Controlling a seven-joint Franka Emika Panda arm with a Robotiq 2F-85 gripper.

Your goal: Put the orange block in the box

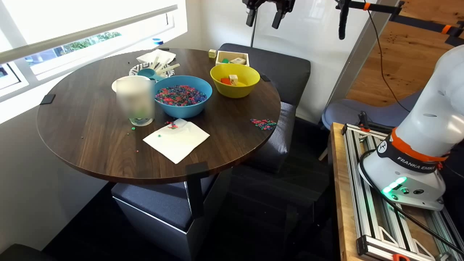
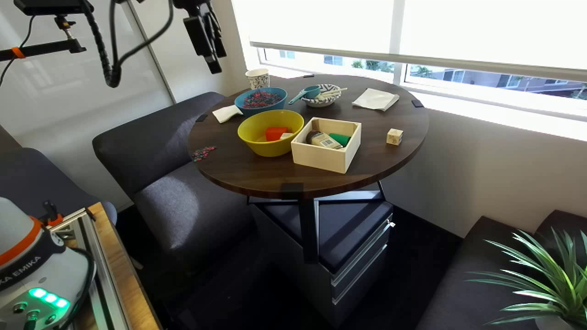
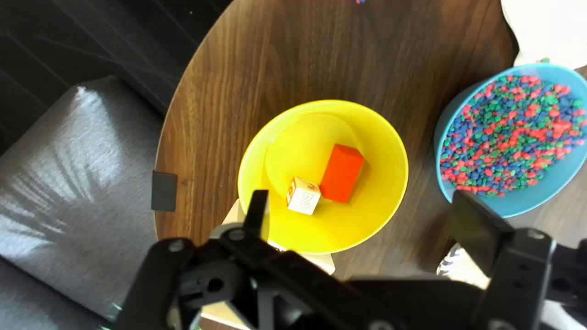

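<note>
The round dark-wood surface (image 1: 90, 119) is the largest thing before me, with a grey padded chair (image 2: 142, 142) close by it. My arm (image 1: 427, 112) rises from a separate wooden bench (image 1: 341, 181), a green light (image 1: 394, 185) on its base. My claw (image 1: 264, 23) hangs well above the surface, released, its two fingers (image 3: 477, 224) spread wide. Next in size come the bowls: the wrist view shows me the yellow bowl (image 3: 307, 142) and, near it, the blue bowl (image 1: 181, 111), filled with small coloured bits (image 3: 518, 137) in red, green and blue. Just beside the yellow bowl sits the wooden box (image 2: 318, 156), upright, with a green piece (image 2: 340, 139) and a labelled tan piece (image 2: 324, 140) inside. Smaller again is the patterned bowl (image 2: 318, 102), which bears a blue scoop (image 2: 312, 92) and pale sticks (image 2: 331, 93). In an exterior view I see a paper cup (image 2: 257, 81) standing just beside the blue bowl. The orange block (image 3: 341, 174) lies inside the yellow bowl. Next to it in there rests a marked cube (image 3: 304, 197); whether the two touch, I cannot quite tell from up here. Another cube (image 2: 394, 137) sits on the surface near the wooden box. Smallest of all, loose bits (image 1: 264, 124) lie in a patch by the rim of the surface.
</note>
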